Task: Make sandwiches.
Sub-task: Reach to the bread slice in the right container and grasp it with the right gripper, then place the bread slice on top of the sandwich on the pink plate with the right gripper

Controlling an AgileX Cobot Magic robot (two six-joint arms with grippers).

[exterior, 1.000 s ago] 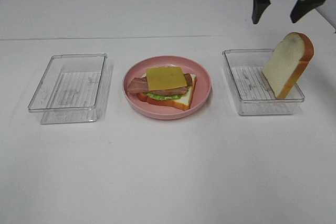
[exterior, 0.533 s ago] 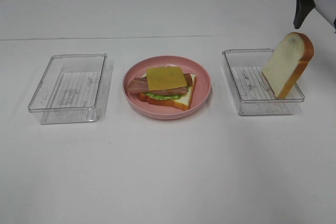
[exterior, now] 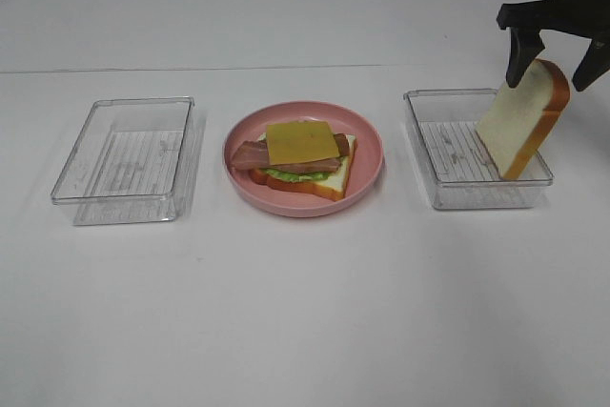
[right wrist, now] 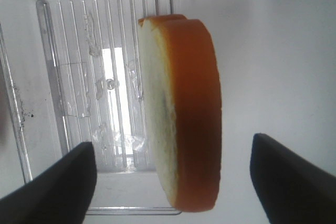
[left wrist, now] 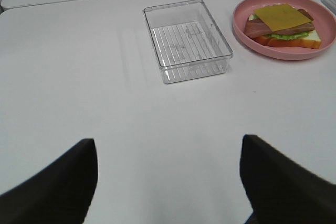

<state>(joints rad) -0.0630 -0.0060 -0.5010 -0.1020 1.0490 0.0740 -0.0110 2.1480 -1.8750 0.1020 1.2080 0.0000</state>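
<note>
An open sandwich stack (exterior: 303,161) lies on the pink plate (exterior: 370,145): a bread slice, green lettuce, brown bacon and yellow cheese (exterior: 300,141) on top. It also shows in the left wrist view (left wrist: 283,23). A second bread slice (exterior: 522,121) stands on edge, leaning in the right clear tray (exterior: 434,154). My right gripper (exterior: 549,71) is open, with its fingers on either side of that slice's top. In the right wrist view the slice (right wrist: 184,114) stands between the open gripper's (right wrist: 172,142) fingers. My left gripper (left wrist: 168,140) is open and empty above bare table.
An empty clear tray (exterior: 124,154) sits left of the plate and shows in the left wrist view (left wrist: 188,40). The white table's back edge runs behind the trays.
My right gripper has swung from high behind the right tray down onto the standing bread slice and now straddles its top. The slice, plate and trays have not moved.
</note>
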